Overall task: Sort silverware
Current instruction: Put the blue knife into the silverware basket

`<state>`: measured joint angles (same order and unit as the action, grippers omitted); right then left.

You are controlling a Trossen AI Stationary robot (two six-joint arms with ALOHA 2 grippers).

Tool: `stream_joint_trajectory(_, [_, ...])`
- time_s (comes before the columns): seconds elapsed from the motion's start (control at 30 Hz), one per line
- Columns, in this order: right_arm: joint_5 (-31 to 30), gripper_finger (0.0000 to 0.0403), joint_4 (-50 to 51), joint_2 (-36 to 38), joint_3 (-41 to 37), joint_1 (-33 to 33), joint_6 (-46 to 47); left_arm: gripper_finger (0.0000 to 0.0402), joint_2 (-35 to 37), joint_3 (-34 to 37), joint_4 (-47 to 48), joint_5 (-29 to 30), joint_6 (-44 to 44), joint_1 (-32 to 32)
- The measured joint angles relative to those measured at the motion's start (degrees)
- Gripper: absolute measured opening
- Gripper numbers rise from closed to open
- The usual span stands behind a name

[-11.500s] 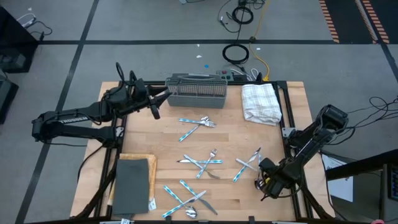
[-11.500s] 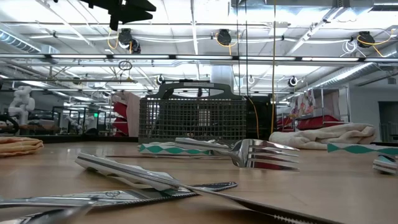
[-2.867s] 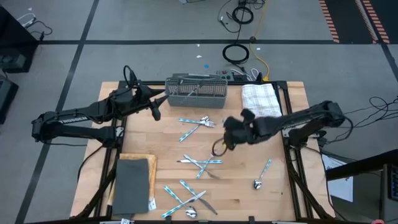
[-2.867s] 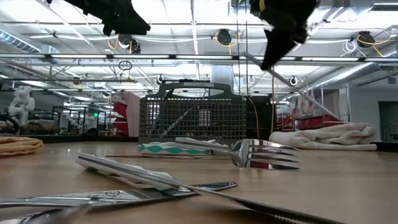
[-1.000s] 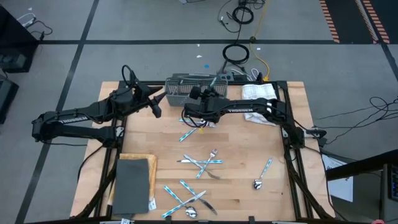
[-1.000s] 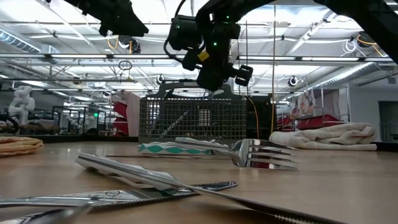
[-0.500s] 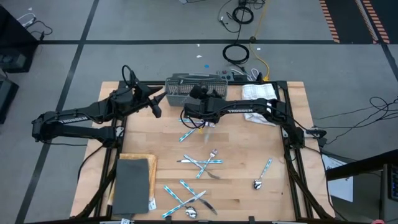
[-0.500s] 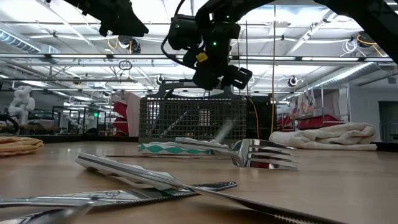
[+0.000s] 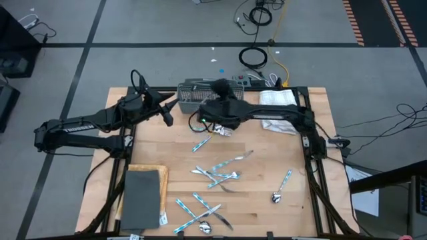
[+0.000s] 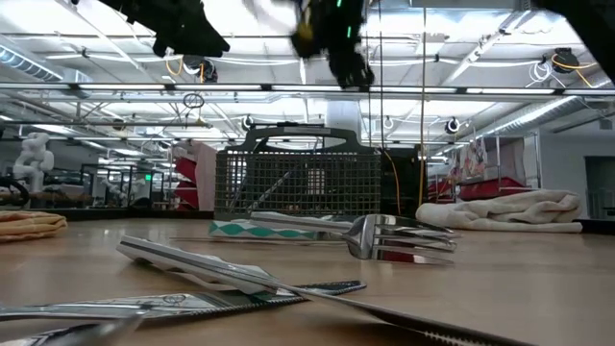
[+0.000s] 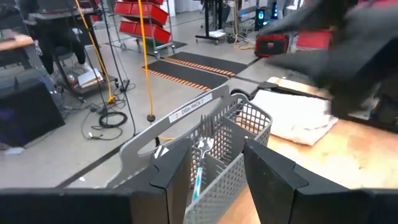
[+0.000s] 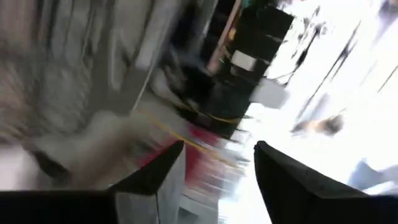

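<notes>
The silverware lies scattered on the wooden table: a pair [image 9: 211, 132] just near of the grey mesh basket [image 9: 211, 99], a crossed heap [image 9: 219, 170] mid-table, a spoon [image 9: 281, 187] to the right, more pieces [image 9: 197, 213] by the near edge. A fork [image 10: 389, 236] shows close in the low view. Some pieces stand in the basket [image 11: 200, 152]. My right gripper [image 12: 217, 163] hangs open and empty high over the basket [image 10: 332, 38]. My left gripper [image 11: 214, 165] stands open beside the basket's left end [image 9: 167, 115], touching nothing.
A white folded towel [image 9: 279, 110] lies at the far right, next to the basket. A dark grey pad on a board [image 9: 143, 200] fills the near left corner. My right arm [image 9: 273, 115] stretches across the table's far half.
My right gripper has opened and let go of a piece of silverware over the basket's near side. The piece has fallen to the table and now lies on the mid-table heap. The gripper has then risen. The fork close to the low camera has shifted slightly.
</notes>
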<state>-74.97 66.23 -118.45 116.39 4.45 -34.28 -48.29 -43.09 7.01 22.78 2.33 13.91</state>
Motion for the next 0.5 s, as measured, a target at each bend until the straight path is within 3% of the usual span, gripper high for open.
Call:
stream_joint_trajectory(0.07, [9.45,0.0176,8.91,2.10,3.80,-2.13,20.99,0.0151,0.00,0.00,0.00,-0.70,1.12,-0.01])
stream_joint_trajectory(0.13, [28.22,0.0176,16.82,4.20,6.54,-3.00,39.51,0.0151,0.00,0.00,-0.02,-2.04,1.68,0.00])
stream_joint_trajectory(0.2, [47.12,0.0176,19.58,6.42,6.78,-2.98,46.59,0.0151,0.00,0.00,0.00,-3.03,1.70,-0.02])
stream_joint_trajectory(0.23, [53.64,0.0176,19.75,7.02,6.52,-3.12,46.62,0.0151,0.00,0.00,0.00,-3.08,1.70,-0.02])
stream_joint_trajectory(0.3, [59.35,0.0176,19.83,7.17,5.43,-4.33,43.49,0.0151,0.00,0.00,0.00,-3.09,1.58,0.00])
stream_joint_trajectory(0.37, [60.26,0.0176,20.81,6.84,2.49,-5.71,37.68,0.0151,0.00,0.00,0.00,-3.06,1.39,0.00])
stream_joint_trajectory(0.5, [65.17,0.0176,18.49,6.84,-9.42,-6.50,32.54,0.0151,-0.02,0.00,0.02,-3.06,1.44,0.00])
